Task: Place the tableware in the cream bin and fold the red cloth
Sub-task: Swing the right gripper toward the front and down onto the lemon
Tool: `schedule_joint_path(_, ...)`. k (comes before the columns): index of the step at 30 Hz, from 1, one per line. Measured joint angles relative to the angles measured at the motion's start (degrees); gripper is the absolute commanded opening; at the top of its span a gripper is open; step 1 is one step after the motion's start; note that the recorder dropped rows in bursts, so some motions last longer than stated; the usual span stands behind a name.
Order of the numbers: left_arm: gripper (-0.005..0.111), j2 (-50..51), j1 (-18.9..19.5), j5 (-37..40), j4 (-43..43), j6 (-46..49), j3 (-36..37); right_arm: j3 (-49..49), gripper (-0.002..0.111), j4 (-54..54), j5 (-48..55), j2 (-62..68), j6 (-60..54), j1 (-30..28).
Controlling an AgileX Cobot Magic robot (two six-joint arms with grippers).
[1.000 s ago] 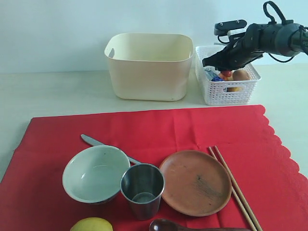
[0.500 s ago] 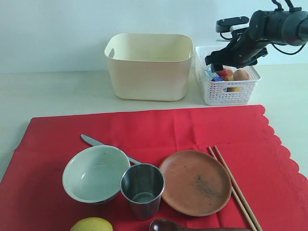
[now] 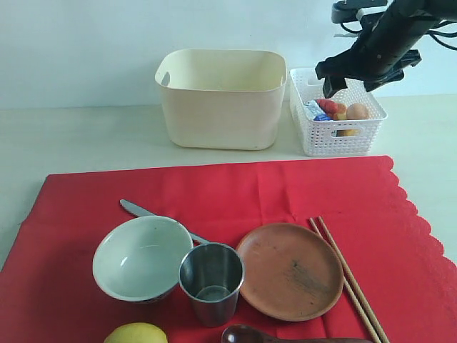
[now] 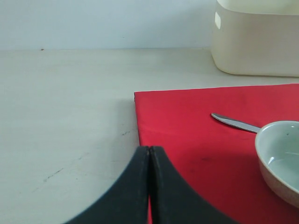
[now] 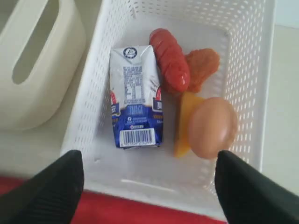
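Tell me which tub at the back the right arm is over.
The white lattice basket, holding a milk carton, sausage and egg; the right gripper hangs above it, fingers open. The smooth cream bin stands beside it.

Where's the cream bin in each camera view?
Exterior: cream bin at the back, mid-picture, beyond the red cloth, white basket on its right.
Left wrist: one corner of the bin, on the table past the cloth's far edge and the knife.
Right wrist: bin's wall with handle cut-out, close beside the basket.
Shared landmark: the red cloth, in all three views.
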Motion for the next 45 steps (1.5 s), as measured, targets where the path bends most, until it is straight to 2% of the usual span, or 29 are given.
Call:
schedule_joint_path(13, 0.0, 0.0, 0.0, 0.0, 0.0, 0.0, 0.0, 22.8, 0.074, 0.5, -6.6, -19.3, -0.1, 0.7)
schedule_joint_path(20, 0.0, 0.0, 0.0, 0.0, 0.0, 0.0, 0.0, 32.9, 0.074, 7.1, -7.7, -32.8, -5.4, 0.7)
schedule_joint_path(22, 0.0, 0.0, 0.0, 0.0, 0.0, 0.0, 0.0, 35.7, 0.074, 11.5, -7.9, -36.5, -9.2, 0.7)
schedule_joint_path(27, 0.0, 0.0, 0.0, 0.0, 0.0, 0.0, 0.0, 44.7, 0.074, 42.8, -4.4, -50.5, -38.2, 0.7)
schedule_joint_path(29, 0.0, 0.0, 0.0, 0.0, 0.0, 0.0, 0.0, 47.7, 0.074, 53.1, -1.7, -53.6, -48.6, 0.7)
schedule_joint_path(31, 0.0, 0.0, 0.0, 0.0, 0.0, 0.0, 0.0, 48.7, 0.074, 58.5, 0.2, -55.0, -54.4, 0.8)
schedule_joint_path(35, 0.0, 0.0, 0.0, 0.0, 0.0, 0.0, 0.0, 48.7, 0.074, 61.8, 2.6, -55.8, -58.3, 1.1)
schedule_joint_path(37, 0.0, 0.0, 0.0, 0.0, 0.0, 0.0, 0.0, 48.7, 0.074, 61.8, 2.5, -55.8, -60.1, 3.3)
schedule_joint_path(40, 0.0, 0.0, 0.0, 0.0, 0.0, 0.0, 0.0, 48.7, 0.074, 58.9, 2.4, -55.8, -61.0, 9.9)
schedule_joint_path(45, 0.0, 0.0, 0.0, 0.0, 0.0, 0.0, 0.0, 48.7, 0.074, 51.2, 1.8, -55.8, -60.9, 17.0)
